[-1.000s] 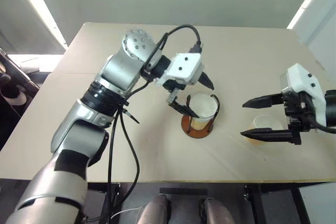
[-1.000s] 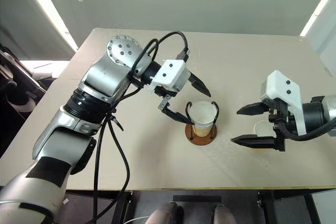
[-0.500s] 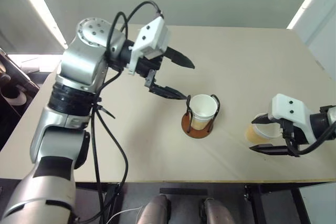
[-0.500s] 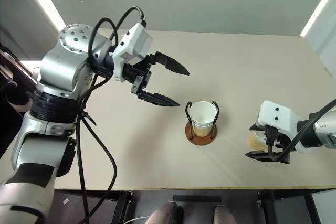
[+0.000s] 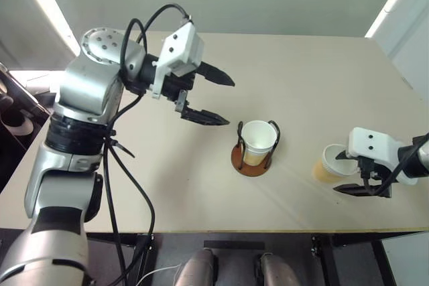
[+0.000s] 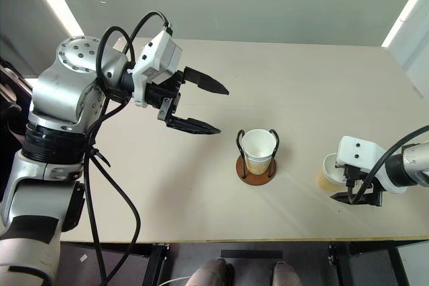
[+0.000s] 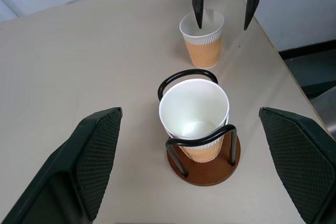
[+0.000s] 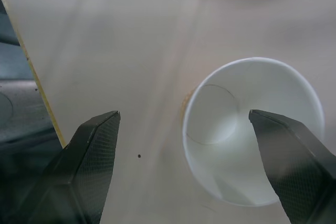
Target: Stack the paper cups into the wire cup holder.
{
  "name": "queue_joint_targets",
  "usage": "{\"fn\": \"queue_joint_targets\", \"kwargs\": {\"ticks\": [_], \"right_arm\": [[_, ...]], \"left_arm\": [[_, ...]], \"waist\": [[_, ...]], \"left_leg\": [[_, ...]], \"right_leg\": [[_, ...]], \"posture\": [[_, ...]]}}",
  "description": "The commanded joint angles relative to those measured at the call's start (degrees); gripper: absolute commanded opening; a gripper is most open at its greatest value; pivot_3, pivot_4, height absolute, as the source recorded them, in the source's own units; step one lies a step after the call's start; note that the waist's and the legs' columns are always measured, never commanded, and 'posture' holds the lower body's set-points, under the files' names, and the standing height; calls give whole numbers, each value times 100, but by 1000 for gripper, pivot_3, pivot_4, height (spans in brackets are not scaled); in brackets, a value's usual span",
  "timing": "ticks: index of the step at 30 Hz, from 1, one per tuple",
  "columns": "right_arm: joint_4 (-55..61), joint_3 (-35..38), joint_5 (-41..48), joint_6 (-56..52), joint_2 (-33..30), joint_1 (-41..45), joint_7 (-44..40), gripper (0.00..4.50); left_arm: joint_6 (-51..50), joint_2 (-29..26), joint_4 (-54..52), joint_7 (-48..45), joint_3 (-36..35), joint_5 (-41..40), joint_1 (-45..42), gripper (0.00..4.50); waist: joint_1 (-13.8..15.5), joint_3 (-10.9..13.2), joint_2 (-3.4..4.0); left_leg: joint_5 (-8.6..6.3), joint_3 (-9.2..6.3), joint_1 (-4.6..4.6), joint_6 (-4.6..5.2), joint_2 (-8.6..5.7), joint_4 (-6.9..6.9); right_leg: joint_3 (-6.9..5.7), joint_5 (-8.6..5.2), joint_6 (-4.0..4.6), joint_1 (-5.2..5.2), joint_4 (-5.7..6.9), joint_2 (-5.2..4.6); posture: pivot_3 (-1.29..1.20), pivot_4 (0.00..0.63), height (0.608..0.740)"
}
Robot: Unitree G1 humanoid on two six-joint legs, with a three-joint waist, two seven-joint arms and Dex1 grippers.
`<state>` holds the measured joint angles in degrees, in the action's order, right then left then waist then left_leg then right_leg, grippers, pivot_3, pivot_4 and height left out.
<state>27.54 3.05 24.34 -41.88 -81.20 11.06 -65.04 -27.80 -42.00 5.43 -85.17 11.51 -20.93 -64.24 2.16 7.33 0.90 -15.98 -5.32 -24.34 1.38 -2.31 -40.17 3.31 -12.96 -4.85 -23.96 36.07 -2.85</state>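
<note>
Lower right of your frame: right gripper [image 5: 351,173] jaws open, partly hiding a paper cup [image 5: 328,163]; left gripper [image 5: 216,100] jaws open, empty.

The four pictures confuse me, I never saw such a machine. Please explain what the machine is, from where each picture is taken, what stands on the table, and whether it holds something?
It is a humanoid robot with two arms; each ends in a pincer of two black fingers. The two wide pictures come from a stereo camera in its head, looking down over the arms. The other two come from small cameras on the wrists, looking along each pincer's fingers.

On the beige table stands a wire cup holder with a round brown base; paper cups already sit in it. A loose paper cup stands upright near the table's right edge.

The left pincer hangs open in the air, left of the holder, holding nothing. The right pincer is open and lowered over the loose cup, one finger inside its rim and one outside. It has not closed on it.
</note>
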Motion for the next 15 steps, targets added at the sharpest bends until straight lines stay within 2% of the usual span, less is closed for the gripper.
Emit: {"fn": "queue_joint_targets", "kwargs": {"ticks": [1, 4, 7, 15], "right_arm": [[-7, -50, -198, 133, -7, 42, -49, 4089], [7, -175, -356, 240, 54, 9, -27, 4089], [-13, -450, -662, 404, 136, 96, 45, 3163], [-93, -771, -1058, 609, 428, 506, -36, 249]], "left_arm": [[16, -72, -162, 39, -193, -46, -26, 4477], [74, -93, -134, 40, -157, 9, -20, 4477], [163, -140, -107, 35, -113, 107, 43, 4500], [211, -338, -100, 7, -129, 216, 153, 4500]], "waist": [[1, 0, 0], [0, 0, 0], [-10, 0, 0], [-31, 0, 0]], "left_leg": [[0, 0, 0, 0, 0, 0], [0, 0, 1, 0, 0, 0], [0, 0, 2, 0, 0, 1], [0, 0, 3, 1, 0, 1]], "right_leg": [[0, 0, 0, 0, 0, 0], [0, 0, 0, 1, 0, 0], [0, 0, 0, 1, 0, 0], [1, 0, 0, 0, 1, 0]], "posture": [[0, 150, 740], [0, 150, 740], [0, 150, 740], [0, 150, 740]]}}
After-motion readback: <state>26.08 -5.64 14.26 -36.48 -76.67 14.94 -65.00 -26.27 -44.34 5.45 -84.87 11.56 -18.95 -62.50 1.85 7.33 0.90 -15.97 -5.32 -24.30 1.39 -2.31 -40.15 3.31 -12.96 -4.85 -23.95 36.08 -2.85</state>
